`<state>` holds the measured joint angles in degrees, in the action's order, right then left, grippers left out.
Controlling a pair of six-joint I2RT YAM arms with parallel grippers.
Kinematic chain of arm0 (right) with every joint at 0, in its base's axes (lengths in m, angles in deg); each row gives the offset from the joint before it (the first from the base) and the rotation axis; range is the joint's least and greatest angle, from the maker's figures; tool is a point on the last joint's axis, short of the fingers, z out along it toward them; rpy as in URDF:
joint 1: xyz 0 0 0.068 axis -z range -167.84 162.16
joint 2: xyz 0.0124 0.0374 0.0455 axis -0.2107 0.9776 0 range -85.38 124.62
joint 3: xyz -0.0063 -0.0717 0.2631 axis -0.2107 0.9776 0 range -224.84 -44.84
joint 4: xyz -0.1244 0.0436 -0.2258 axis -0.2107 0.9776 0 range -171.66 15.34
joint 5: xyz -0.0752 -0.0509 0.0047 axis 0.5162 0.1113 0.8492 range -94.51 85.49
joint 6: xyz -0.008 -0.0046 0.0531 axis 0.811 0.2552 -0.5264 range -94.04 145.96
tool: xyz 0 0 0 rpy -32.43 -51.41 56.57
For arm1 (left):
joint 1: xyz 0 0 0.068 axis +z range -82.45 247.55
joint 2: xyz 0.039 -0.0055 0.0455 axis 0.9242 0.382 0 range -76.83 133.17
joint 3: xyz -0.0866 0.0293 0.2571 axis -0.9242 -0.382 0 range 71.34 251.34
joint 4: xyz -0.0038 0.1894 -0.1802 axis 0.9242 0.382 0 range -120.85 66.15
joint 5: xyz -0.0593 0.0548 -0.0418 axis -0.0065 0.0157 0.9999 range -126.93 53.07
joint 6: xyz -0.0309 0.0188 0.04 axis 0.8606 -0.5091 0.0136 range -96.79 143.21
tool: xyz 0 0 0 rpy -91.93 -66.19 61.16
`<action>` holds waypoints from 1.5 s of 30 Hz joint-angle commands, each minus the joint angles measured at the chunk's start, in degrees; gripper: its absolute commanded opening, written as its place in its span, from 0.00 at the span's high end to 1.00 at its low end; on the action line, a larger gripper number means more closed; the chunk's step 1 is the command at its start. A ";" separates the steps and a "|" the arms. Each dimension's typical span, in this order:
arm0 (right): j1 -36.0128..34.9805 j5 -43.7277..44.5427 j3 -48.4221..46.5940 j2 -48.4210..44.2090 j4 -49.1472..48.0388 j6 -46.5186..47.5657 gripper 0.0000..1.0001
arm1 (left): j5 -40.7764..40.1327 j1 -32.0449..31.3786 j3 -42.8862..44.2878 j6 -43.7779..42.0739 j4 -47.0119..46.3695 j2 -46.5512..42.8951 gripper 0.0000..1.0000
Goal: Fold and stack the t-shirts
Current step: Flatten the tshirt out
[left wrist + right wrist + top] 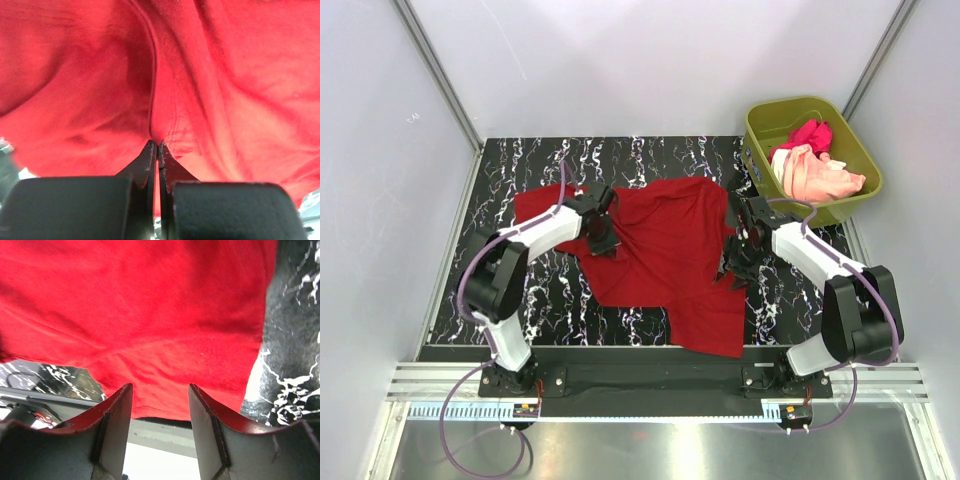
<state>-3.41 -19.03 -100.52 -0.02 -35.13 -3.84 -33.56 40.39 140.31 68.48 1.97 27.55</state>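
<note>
I see the deep red t-shirt lying spread but rumpled across the middle of the black marbled table. One sleeve reaches out toward 10 o'clock and a corner trails toward 5 o'clock, near the front edge.

My left gripper sits on the shirt's 9 o'clock side. Through the left wrist camera, the left gripper has its jaws pressed together on a small pucker of the red cloth, with a seam line running straight up from the tips toward 12 o'clock. Cloth fills nearly that whole view.

My right gripper is at the shirt's 3 o'clock edge. In the right wrist camera, the right gripper has its jaws spread wide apart with nothing between them. The red fabric lies flat beyond the tips, and its edge runs just beside them. Bare marbled tabletop shows at 3 o'clock in that view.

At 2 o'clock from the table's centre, off the far right corner, stands the olive-green tub. The magenta-pink t-shirt is bunched inside it toward the back. The pale peach t-shirt is heaped in front of that, touching it, with part of it draped toward the tub's near rim. Both are crumpled and lie well apart from the red one.
</note>
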 commanded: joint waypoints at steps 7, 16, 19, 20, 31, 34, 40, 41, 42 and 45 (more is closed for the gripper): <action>0.28 -2.17 1.89 4.45 1.56 1.76 0.47 | -7.07 0.44 -1.55 -12.83 6.55 -17.00 1.00; 0.02 -4.55 -1.36 6.66 0.94 2.38 0.48 | -5.22 0.44 -13.31 -13.46 12.62 -21.74 1.00; -0.86 -4.90 -1.54 7.62 0.68 2.38 0.48 | -8.55 0.44 -15.53 -12.50 13.59 -23.61 1.00; -0.95 -4.90 -1.54 7.80 0.59 2.21 0.48 | -8.91 0.53 -16.49 -12.32 13.33 -23.61 1.00; -2.44 -5.60 -0.57 6.84 -1.08 0.71 0.49 | -13.40 5.96 -22.03 -6.26 17.11 -26.85 0.51; -2.44 -5.96 -0.22 6.40 -1.26 0.62 0.49 | -11.83 8.95 -23.00 -4.68 16.06 -28.69 0.46; -2.53 -5.78 -0.04 5.60 -0.91 1.15 0.50 | 0.48 11.34 -25.02 -3.35 6.22 -27.74 0.57; -2.53 -5.87 0.04 5.43 -0.73 1.06 0.50 | 1.27 11.25 -25.11 -2.92 5.34 -27.74 0.57; -2.53 -5.78 -0.04 5.25 -0.82 1.06 0.50 | 1.98 11.25 -25.20 -2.30 4.54 -27.65 0.55; -2.53 -5.60 0.13 4.90 -0.73 1.15 0.50 | 4.26 11.25 -25.38 0.24 2.08 -26.34 0.46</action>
<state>-5.42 -23.75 -100.21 7.24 -35.53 -2.79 -34.56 51.64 114.98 65.56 9.99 0.01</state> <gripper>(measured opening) 0.502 0.511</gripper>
